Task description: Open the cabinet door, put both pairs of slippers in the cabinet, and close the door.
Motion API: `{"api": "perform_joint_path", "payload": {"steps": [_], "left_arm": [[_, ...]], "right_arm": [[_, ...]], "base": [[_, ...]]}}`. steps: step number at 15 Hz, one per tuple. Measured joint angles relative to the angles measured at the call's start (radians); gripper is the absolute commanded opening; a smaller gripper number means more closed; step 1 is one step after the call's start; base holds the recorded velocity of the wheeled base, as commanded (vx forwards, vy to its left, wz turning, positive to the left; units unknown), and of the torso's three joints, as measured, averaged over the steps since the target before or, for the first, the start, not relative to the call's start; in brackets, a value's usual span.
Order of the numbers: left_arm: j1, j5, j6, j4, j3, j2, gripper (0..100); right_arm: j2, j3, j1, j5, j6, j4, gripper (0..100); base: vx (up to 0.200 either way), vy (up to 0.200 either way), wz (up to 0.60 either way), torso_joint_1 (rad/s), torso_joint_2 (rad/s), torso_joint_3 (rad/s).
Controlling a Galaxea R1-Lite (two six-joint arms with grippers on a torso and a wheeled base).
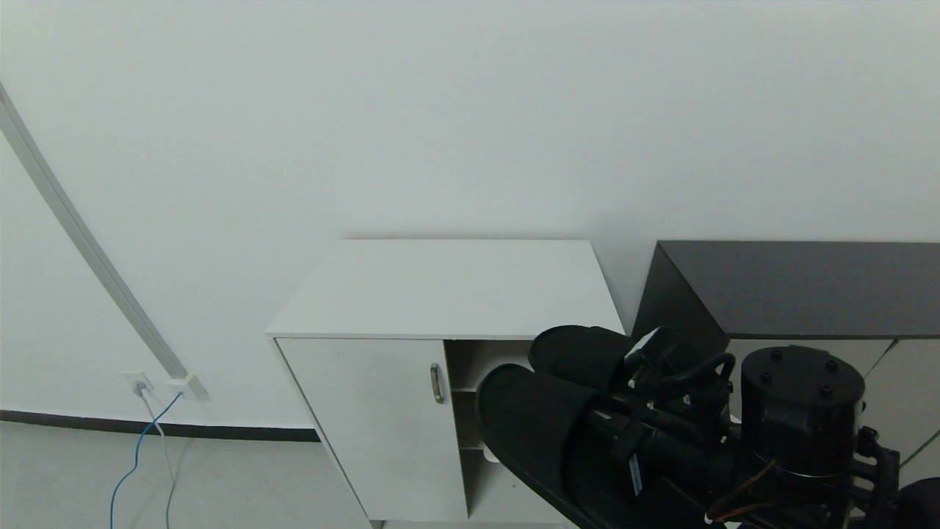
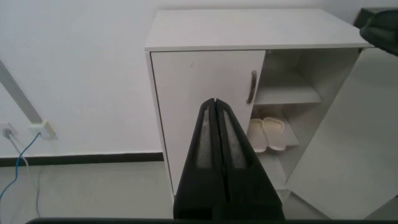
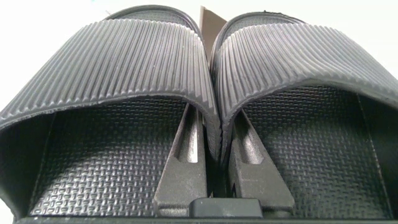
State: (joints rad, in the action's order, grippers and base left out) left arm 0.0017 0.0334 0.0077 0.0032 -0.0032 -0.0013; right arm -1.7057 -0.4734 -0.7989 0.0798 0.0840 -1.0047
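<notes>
– Head view, right side: what has the right end effector (image 3: 214,124) got?
– The black slippers (image 1: 547,411), both of the pair. Right wrist view puts one finger inside each slipper, with the two inner side walls pinched between them. It is nearly closed, with only that rubber in the gap.
– Where does the pair sit against the cabinet (image 1: 448,286)?
– The toes point forward of that end effector. They overlap the front edge of the top panel and the open right half. Can't tell whether they touch.
– Doors?
– The right door (image 2: 348,143) is swung out wide, off to the right of the left end effector (image 2: 215,104). The left door (image 2: 205,99) is closed, straight ahead of it, with the handle (image 2: 252,87) at its inner edge.
– Left end effector?
– Fingers pressed flat together, nothing held.
– Room inside?
– The upper shelf (image 2: 289,94) shows its board. The white slippers (image 2: 268,134) lie side by side on the level below, close to the closed door's edge, and shelf board shows to their right.
– Sides?
– A dark cabinet (image 1: 800,286) stands just beyond the white one, behind the right end effector, with a narrow strip of wall between them. Far to the left is a wall socket (image 1: 136,382) with a blue cable (image 1: 136,448) running down to the floor, well apart from the cabinet.
</notes>
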Motion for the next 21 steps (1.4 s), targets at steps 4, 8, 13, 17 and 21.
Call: {"api": "perform_joint_path", "payload": {"steps": [4, 8, 13, 17, 21], "left_arm": [[0.001, -0.001, -0.001, 0.0, 0.0, 0.0, 0], [0.0, -0.001, -0.002, 0.0, 0.0, 0.0, 0], [0.001, -0.001, -0.003, 0.0, 0.0, 0.0, 0], [0.001, -0.001, -0.003, 0.0, 0.0, 0.0, 0], [0.001, -0.001, -0.003, 0.0, 0.0, 0.0, 0]], "right_arm": [[0.0, 0.003, 0.003, 0.003, 0.001, 0.001, 0], [0.0, 0.006, 0.003, 0.001, 0.002, 0.0, 0], [0.0, 0.007, 0.002, 0.0, 0.0, 0.0, 0], [0.0, 0.007, 0.001, 0.0, 0.0, 0.0, 0], [0.0, 0.007, 0.0, -0.001, 0.0, 0.0, 0]], "base": [[0.0, 0.0, 0.0, 0.0, 0.0, 0.0], [0.0, 0.0, 0.0, 0.0, 0.0, 0.0], [0.0, 0.0, 0.0, 0.0, 0.0, 0.0], [0.0, 0.0, 0.0, 0.0, 0.0, 0.0], [0.0, 0.0, 0.0, -0.097, 0.21, 0.115]]}}
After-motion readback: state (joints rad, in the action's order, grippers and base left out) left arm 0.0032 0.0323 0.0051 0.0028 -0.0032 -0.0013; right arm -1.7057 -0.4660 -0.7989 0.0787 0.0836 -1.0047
